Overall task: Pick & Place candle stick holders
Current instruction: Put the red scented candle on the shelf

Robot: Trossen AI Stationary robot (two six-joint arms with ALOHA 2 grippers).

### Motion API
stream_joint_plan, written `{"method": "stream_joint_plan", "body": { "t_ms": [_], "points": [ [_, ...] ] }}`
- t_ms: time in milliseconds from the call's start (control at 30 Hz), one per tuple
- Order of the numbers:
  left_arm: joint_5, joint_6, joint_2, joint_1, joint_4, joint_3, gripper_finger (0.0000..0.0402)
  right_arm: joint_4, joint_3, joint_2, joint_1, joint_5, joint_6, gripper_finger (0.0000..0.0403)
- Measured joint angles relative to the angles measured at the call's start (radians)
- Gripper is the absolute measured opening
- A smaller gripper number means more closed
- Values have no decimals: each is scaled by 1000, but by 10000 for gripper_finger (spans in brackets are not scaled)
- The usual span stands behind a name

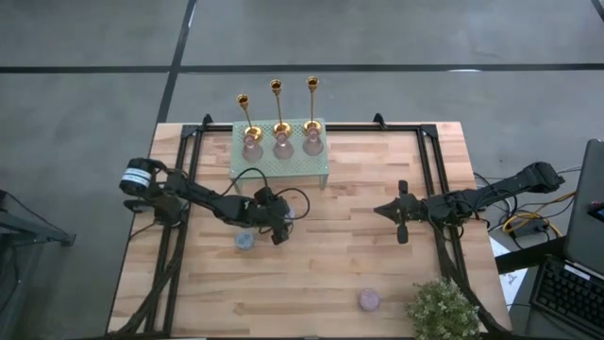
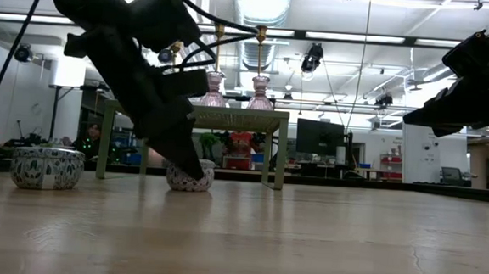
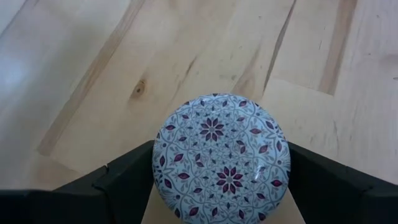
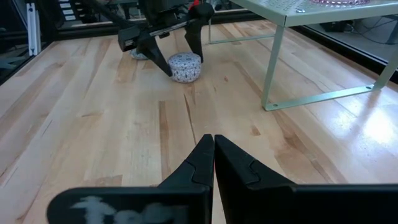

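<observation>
Straddling a patterned round holder (image 3: 221, 155) on the desk (image 1: 377, 255), the left pincer (image 3: 221, 186) stands spread, its fingers (image 3: 124, 180) beside the holder's sides; actual contact cannot be determined. The right pincer (image 4: 213, 163) hangs clenched and empty, well apart. Two other round holders (image 1: 369, 300) sit on the desk.
</observation>
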Motion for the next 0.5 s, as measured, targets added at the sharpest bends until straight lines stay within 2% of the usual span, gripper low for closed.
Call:
{"method": "stream_joint_plan", "body": {
  "t_ms": [267,500],
  "points": [
    [4,4,2,0,18,0,308,0,0,0,0,0,0,8],
    [48,13,-9,-2,17,0,307,0,0,0,0,0,0,8]
  ]
}}
